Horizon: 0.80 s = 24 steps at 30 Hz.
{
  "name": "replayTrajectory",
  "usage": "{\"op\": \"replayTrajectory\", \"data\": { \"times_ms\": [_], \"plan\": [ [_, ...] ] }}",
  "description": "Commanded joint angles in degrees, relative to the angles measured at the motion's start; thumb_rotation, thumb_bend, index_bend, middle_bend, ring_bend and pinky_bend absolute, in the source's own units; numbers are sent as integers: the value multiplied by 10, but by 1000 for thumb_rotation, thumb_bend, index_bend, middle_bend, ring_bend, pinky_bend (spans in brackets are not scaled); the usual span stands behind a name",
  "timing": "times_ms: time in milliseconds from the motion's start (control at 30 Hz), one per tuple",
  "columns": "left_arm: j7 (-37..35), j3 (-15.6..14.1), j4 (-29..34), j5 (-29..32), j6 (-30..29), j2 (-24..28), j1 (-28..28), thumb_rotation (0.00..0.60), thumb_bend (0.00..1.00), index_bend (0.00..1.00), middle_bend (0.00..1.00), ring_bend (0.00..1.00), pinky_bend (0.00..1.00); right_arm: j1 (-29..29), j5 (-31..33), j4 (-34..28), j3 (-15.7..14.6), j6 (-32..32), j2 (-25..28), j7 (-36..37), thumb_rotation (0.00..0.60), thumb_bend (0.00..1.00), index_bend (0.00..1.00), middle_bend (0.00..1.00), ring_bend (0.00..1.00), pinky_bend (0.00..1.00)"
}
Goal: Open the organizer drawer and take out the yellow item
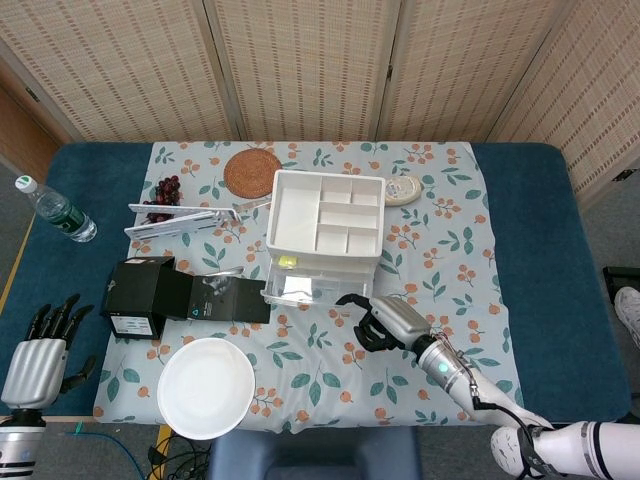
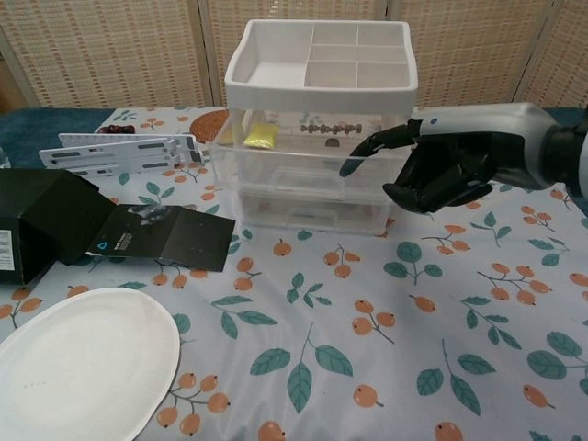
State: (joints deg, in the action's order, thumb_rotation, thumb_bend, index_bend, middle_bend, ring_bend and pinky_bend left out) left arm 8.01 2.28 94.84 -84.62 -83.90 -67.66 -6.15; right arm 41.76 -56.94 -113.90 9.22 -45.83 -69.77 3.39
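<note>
From the head view, the white organizer stands mid-table with its divided top tray bare, and its top drawer juts out toward the robot. One yellow item shows as a small bright spot at the back left of that drawer, just under the tray's front edge. The right hand sits just in front of the drawer's right corner — one finger reaches out to the drawer's front edge, the others curl into the palm, holding nothing. The left hand rests far off at the table's near left edge, fingers spread and pointing forward, holding nothing. Also here: one black box with its flap lying open, one white plate, one round woven coaster, one bunch of dark grapes, one water bottle.

From the chest view, the organizer shows three clear drawers stacked below the tray; the top drawer is pulled forward. The yellow item lies in its left part — a small, crumpled-looking lump; small dark pieces lie in a row to its right. The right hand reaches in from the right, one finger hooked down at the drawer's front rim, the others folded. The left hand is out of this frame.
</note>
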Motion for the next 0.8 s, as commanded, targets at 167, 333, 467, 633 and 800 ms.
{"op": "replayTrajectory", "data": {
  "times_ms": [167,333,467,633,800],
  "plan": [
    [-1,0,0,0,-1,0,1,600,316,153,72,120,63,-7,-16,-14,-10,0,7,0,600,623,224,894,1000,1000],
    [-1,0,-1,0,-1,-1,1,600,316,153,72,120,63,-14,-32,-25,-17,-3,12,0,600,623,224,894,1000,1000],
    [-1,0,-2,0,0,-1,0,600,316,153,72,120,63,-18,-43,-33,-23,-4,17,1,600,624,224,894,1000,1000],
    [0,-1,-2,0,1,-2,0,600,316,153,72,120,63,-22,-58,-41,-28,-5,23,1,600,623,224,894,1000,1000],
    [0,-1,-1,-1,0,-3,0,600,316,153,72,120,63,-27,-68,-40,-30,-12,25,2,600,623,187,894,1000,1000]
  ]
}}
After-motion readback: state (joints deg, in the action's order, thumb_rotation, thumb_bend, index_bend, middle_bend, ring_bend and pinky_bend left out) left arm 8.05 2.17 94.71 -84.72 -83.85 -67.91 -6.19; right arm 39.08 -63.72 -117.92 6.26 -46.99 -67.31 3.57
